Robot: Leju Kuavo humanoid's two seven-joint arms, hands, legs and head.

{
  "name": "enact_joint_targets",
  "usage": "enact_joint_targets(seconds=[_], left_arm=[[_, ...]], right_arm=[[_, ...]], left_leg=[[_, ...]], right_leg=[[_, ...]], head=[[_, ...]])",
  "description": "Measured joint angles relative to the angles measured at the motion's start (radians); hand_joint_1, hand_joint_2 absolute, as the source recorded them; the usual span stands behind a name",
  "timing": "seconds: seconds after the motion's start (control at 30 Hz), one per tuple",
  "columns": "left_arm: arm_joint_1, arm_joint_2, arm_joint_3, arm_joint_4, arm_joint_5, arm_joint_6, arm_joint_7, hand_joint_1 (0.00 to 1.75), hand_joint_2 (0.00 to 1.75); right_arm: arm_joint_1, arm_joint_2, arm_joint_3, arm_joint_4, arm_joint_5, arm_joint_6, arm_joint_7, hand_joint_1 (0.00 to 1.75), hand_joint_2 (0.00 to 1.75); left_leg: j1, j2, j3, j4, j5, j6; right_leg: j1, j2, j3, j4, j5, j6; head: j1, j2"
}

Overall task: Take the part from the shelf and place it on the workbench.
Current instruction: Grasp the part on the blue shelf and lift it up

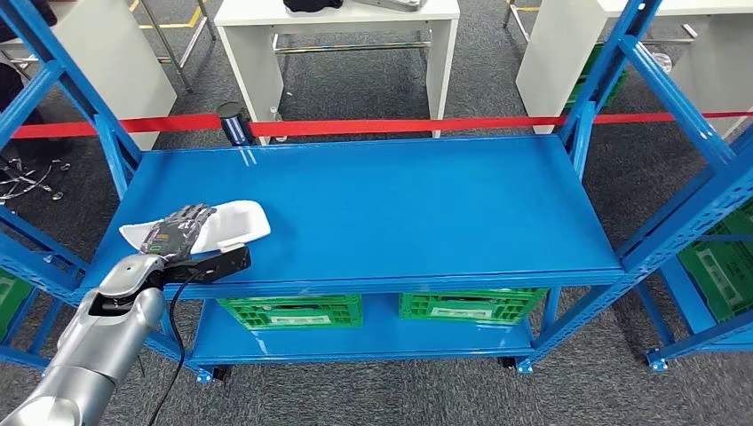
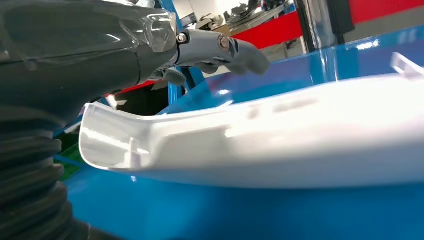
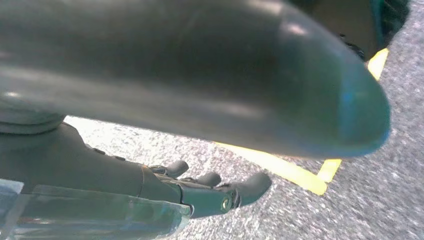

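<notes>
One white part [image 1: 233, 224], a shallow curved plastic shell, lies on the top deck of a blue shelf [image 1: 400, 204], at the deck's front left corner as the robot faces it. Its long axis runs roughly left to right along the front edge, with one end pointing toward the left upright and the broader end toward the middle of the deck. The robot's left hand [image 1: 180, 230] lies over the left half of the part, fingers spread across its upper surface, so the part sits directly beneath and just ahead of that hand, stretching away to the robot's right. From the left wrist view the part [image 2: 280, 140] crosses the picture as a long white band resting on the blue deck, and the fingers [image 2: 235, 50] arch over its rim without clearly pressing down; the thumb's place under or beside the shell is hidden, so whether the hand has actually closed on the part cannot be told. The right hand [image 3: 210, 192] hangs low over grey carpet, well apart from the shelf, fingers loosely curled inward with nothing in them. The left hand is therefore plainly the nearer one for the lift. Green crates [image 1: 302, 311] sit on the lower deck. No worktop close to the robot can be made out, and the part's underside stays out of sight.
</notes>
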Motion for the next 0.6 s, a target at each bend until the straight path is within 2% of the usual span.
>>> enact_joint_targets(seconds=[0.03, 0.1, 0.17, 0.2, 0.23, 0.27, 0.33, 0.37, 0.4, 0.43, 0.53, 0.6], left_arm=[[-0.003, 0.0, 0.0, 0.006, 0.0, 0.0, -0.004, 1.74, 1.75], [-0.008, -0.001, 0.0, 0.018, 0.002, 0.001, -0.011, 1.75, 1.75], [-0.01, -0.002, 0.001, 0.031, 0.004, 0.003, -0.016, 1.75, 1.75], [-0.01, -0.003, 0.001, 0.037, 0.004, 0.004, -0.018, 1.75, 1.75], [-0.008, -0.003, 0.001, 0.042, 0.005, 0.006, -0.019, 1.75, 1.75], [-0.008, -0.004, 0.001, 0.047, 0.006, 0.008, -0.02, 1.75, 1.75], [-0.01, -0.004, 0.003, 0.051, 0.007, 0.015, -0.022, 1.75, 1.75], [-0.011, -0.004, 0.005, 0.051, 0.008, 0.019, -0.023, 1.75, 1.75], [-0.013, -0.004, 0.007, 0.052, 0.008, 0.023, -0.024, 1.75, 1.75], [-0.015, -0.003, 0.009, 0.052, 0.008, 0.027, -0.025, 1.75, 1.75], [-0.021, -0.001, 0.013, 0.052, 0.009, 0.034, -0.028, 1.75, 1.75], [-0.025, -0.002, 0.014, 0.051, 0.009, 0.036, -0.03, 1.75, 1.75]], right_arm=[[-0.001, -0.001, 0.0, 0.005, 0.0, -0.003, 0.0, 0.0, 0.0], [-0.002, -0.003, 0.0, 0.014, 0.0, -0.006, 0.0, 0.0, 0.0], [-0.005, -0.005, 0.001, 0.022, 0.0, -0.008, 0.0, 0.0, 0.0], [-0.005, -0.006, 0.001, 0.025, 0.0, -0.009, 0.0, 0.0, 0.0], [-0.006, -0.007, 0.001, 0.029, 0.0, -0.011, 0.0, 0.0, 0.0], [-0.007, -0.007, 0.001, 0.033, 0.0, -0.013, 0.0, 0.0, 0.0], [-0.009, -0.007, 0.001, 0.039, 0.0, -0.019, 0.0, 0.0, 0.0], [-0.011, -0.007, 0.001, 0.043, 0.0, -0.022, 0.0, 0.0, 0.0], [-0.013, -0.007, 0.001, 0.046, 0.0, -0.024, 0.0, 0.0, 0.0], [-0.015, -0.008, 0.001, 0.05, 0.0, -0.026, 0.0, 0.0, 0.0], [-0.018, -0.012, 0.002, 0.058, 0.0, -0.028, 0.0, 0.0, 0.0], [-0.02, -0.016, 0.003, 0.062, 0.0, -0.03, 0.0, 0.0, 0.0]], left_leg=[[0.002, 0.0, -0.004, 0.009, -0.008, -0.004], [0.005, 0.0, -0.036, 0.077, -0.05, -0.013], [0.007, 0.0, -0.103, 0.218, -0.113, -0.02], [0.007, 0.0, -0.133, 0.278, -0.132, -0.021], [0.007, 0.0, -0.149, 0.305, -0.132, -0.019], [0.006, 0.0, -0.142, 0.286, -0.111, -0.014], [0.001, 0.0, -0.08, 0.154, -0.041, 0.004], [-0.003, 0.001, -0.046, 0.085, -0.017, 0.015], [-0.007, 0.003, -0.024, 0.039, -0.005, 0.024], [-0.01, 0.005, -0.014, 0.016, -0.003, 0.03], [-0.011, 0.007, -0.002, -0.005, 0.004, 0.033], [-0.006, 0.009, 0.012, -0.026, 0.017, 0.036]], right_leg=[[-0.001, 0.001, 0.0, 0.0, 0.001, -0.006], [-0.004, 0.002, 0.001, -0.002, 0.002, -0.015], [-0.002, 0.003, 0.0, -0.001, 0.002, -0.02], [0.0, 0.003, -0.001, -0.001, 0.002, -0.021], [0.002, 0.004, -0.001, -0.001, 0.002, -0.021], [0.005, 0.005, 0.0, -0.001, 0.002, -0.021], [0.012, 0.007, 0.003, -0.002, 0.002, -0.021], [0.016, 0.008, 0.004, -0.003, 0.002, -0.02], [0.017, 0.008, 0.002, -0.003, 0.003, -0.019], [0.017, 0.008, 0.001, -0.004, 0.004, -0.018], [0.018, 0.004, 0.001, -0.006, 0.005, -0.01], [0.017, 0.003, -0.021, 0.043, -0.022, -0.009]], head=[[-0.001, 0.0], [-0.002, 0.0], [-0.003, 0.0], [-0.003, 0.0], [-0.003, 0.0], [-0.003, 0.0], [-0.003, 0.0], [-0.002, 0.0], [-0.002, 0.0], [-0.001, 0.0], [-0.001, 0.0], [0.0, 0.0]])
